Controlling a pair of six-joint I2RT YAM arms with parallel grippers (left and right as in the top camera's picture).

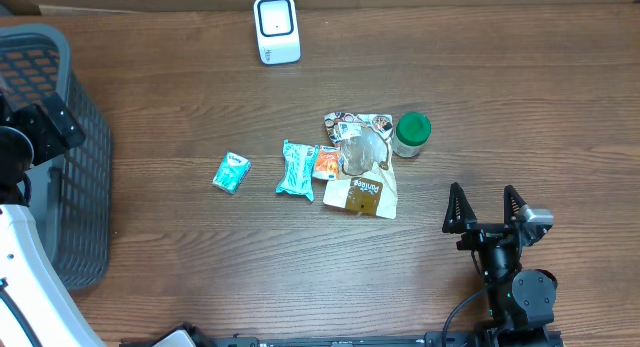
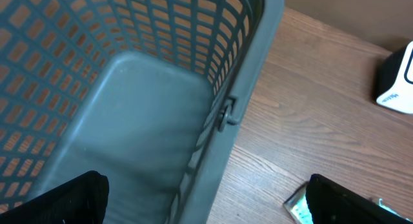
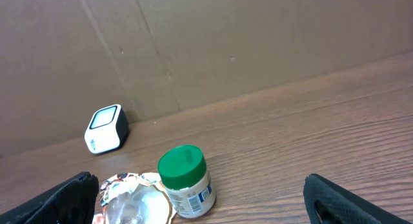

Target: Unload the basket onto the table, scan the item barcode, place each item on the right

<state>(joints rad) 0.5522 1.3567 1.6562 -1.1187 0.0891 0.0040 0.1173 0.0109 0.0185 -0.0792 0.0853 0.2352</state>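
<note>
Finding the left gripper (image 2: 205, 192), over the grey basket (image 1: 90, 187), and the right gripper (image 1: 484, 191), lower right, both released and empty, I would take the green-lidded jar (image 1: 411, 133), right of centre, by its lid, keeping its label bare for the white scanner (image 1: 276, 29) at top centre.

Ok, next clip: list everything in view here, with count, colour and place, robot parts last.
scanner: one, white, back centre of the table
basket: one, grey mesh, left edge
small teal packet: one, teal, alone, left of the cluster
teal pouch: one, light teal, left end of the cluster
orange packet: one, orange, beside the teal pouch
brown pouch: one, brown and cream, right end of the cluster
jar: one, green lid, right of the cluster
table: one, brown wood
left gripper: one, black, open, over the basket
right gripper: one, black, open, front right, empty
</note>
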